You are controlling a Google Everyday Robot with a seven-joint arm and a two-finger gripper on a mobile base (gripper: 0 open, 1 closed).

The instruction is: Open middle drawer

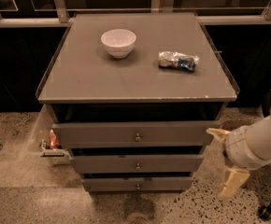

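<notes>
A grey cabinet (135,78) has three flat-fronted drawers, each with a small round knob. The middle drawer (103,164) is the mid-sized front, with its knob (138,166) at centre. It stands between the taller top drawer (98,135) and the thin bottom drawer (112,185). All three fronts step out a little. My gripper (219,161) is at the right of the cabinet, level with the middle drawer and just off the cabinet's right side. Its two cream fingers (232,181) are spread apart and hold nothing.
A white bowl (118,42) and a crinkled snack bag (177,60) lie on the cabinet top. A clear bin (46,141) with small items hangs at the cabinet's left side. A caster (266,212) stands on the speckled floor at the lower right. A railing runs behind.
</notes>
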